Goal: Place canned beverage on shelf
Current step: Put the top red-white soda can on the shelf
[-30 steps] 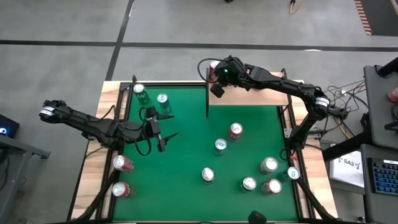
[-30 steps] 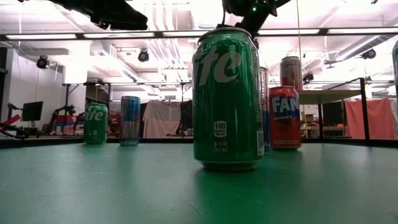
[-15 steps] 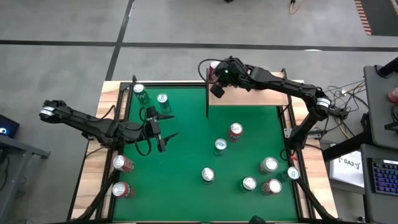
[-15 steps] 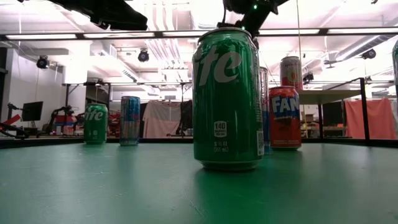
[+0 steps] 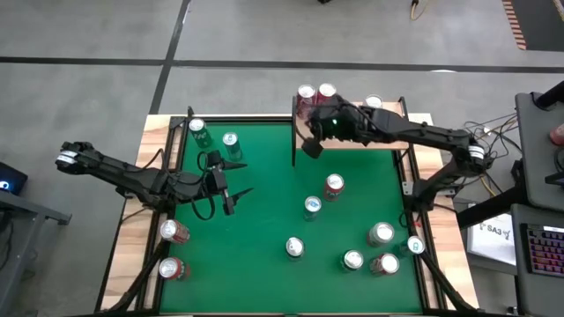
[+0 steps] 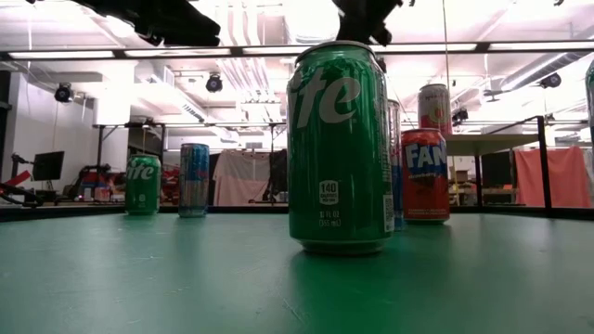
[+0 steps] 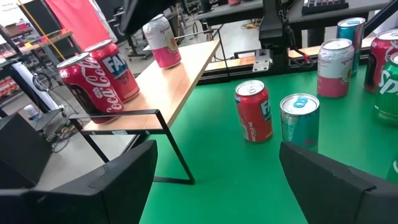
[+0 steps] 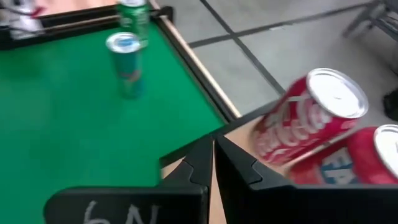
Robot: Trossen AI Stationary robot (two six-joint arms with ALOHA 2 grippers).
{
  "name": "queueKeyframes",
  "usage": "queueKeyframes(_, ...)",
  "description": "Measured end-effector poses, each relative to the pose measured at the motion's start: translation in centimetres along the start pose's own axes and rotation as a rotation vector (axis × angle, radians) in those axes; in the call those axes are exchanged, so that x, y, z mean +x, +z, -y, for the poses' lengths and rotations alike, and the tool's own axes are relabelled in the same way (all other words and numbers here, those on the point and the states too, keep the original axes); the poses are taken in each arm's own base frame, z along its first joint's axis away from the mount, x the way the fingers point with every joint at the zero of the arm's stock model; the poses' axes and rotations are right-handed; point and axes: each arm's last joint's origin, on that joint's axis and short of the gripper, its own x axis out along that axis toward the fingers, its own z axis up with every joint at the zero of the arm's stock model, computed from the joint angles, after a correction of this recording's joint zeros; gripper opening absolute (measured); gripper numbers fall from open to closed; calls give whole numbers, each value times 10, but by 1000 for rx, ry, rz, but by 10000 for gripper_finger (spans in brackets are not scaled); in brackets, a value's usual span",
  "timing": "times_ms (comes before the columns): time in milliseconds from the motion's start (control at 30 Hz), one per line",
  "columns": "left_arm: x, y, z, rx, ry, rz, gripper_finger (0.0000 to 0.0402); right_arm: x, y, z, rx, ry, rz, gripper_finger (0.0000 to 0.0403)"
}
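In the low view a big green can (image 6: 339,148) fills the middle and hides most of what stands behind it; only a dark piece of the right arm shows above its lid, cut off by the frame edge.

The right gripper (image 5: 310,145) hangs over the front edge of the shelf (image 5: 370,138), its two dark fingers pressed together on nothing; in the right wrist view they meet (image 8: 212,163) just beside a red Coca-Cola can (image 8: 308,118), which stands free at the shelf's corner. A second red can (image 5: 327,92) stands touching or just beside it on the shelf, and a pale can (image 5: 374,103) farther along the board.

The left gripper (image 5: 231,190) waits with fingers spread and empty, over the green felt table (image 5: 264,211), well apart from the shelf.

The shelf is a smooth light-wood board on thin black metal posts; the cans are shiny cylinders with silver lids.
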Motion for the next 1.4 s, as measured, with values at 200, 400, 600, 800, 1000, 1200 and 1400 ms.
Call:
queueKeyframes(200, 0, 0, 0, -43, 0, 0, 322, -20, -13, -24, -41, 79, 14, 9)
queueKeyframes(400, 0, 0, 0, -111, -5, 0, 322, -36, -35, -38, -31, 136, 18, 9)
queueKeyframes(600, 8, -5, 7, -159, -12, -33, 322, -40, -59, -45, -10, 159, 61, 9)
queueKeyframes(800, 25, -12, 21, -194, -13, -46, 322, -27, -77, -44, 23, 46, 66, 9)
queueKeyframes(1000, 42, -15, 33, -209, -18, -31, 322, -10, -99, -49, 45, 35, 44, 9)
queueKeyframes(1200, 58, -3, 44, -165, -19, -34, 322, -1, -111, -51, 75, 27, 63, 9)
queueKeyframes(1400, 68, 11, 50, -92, -22, -34, 322, 2, -96, -40, 147, -110, 230, 9)
